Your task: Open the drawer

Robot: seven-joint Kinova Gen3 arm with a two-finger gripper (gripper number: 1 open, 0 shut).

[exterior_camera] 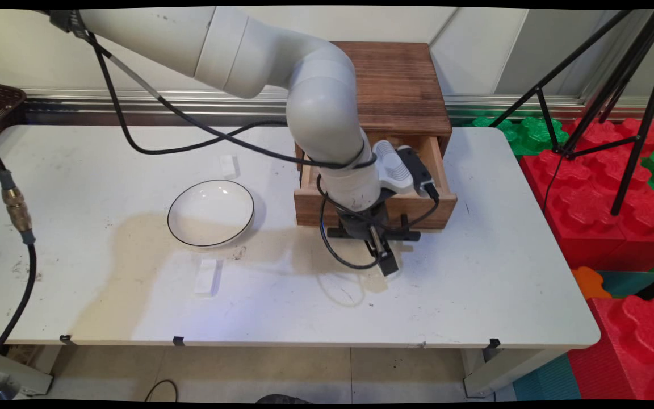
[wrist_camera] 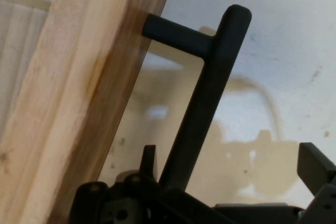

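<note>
From above the table, my gripper (exterior_camera: 382, 253) hangs low over the white table (exterior_camera: 474, 284), just in front of the pulled-out drawer (exterior_camera: 426, 211) of a dark wooden cabinet (exterior_camera: 398, 85). The drawer's black handle (exterior_camera: 412, 234) runs along its front, and my hand sits right at it, hiding its middle. A white bowl with a thin dark rim (exterior_camera: 211, 213) lies on the table to the picture's left of the drawer, well apart from my hand. Two small white blocks lie near it, one beyond (exterior_camera: 227, 165) and one nearer the camera (exterior_camera: 207, 277).

Along my hand, the drawer front (wrist_camera: 79, 108) fills the left side. The handle's bar (wrist_camera: 207, 103) runs down into the gap between my fingers (wrist_camera: 314, 166), which stand spread apart on either side of it and are not closed on it.
</note>
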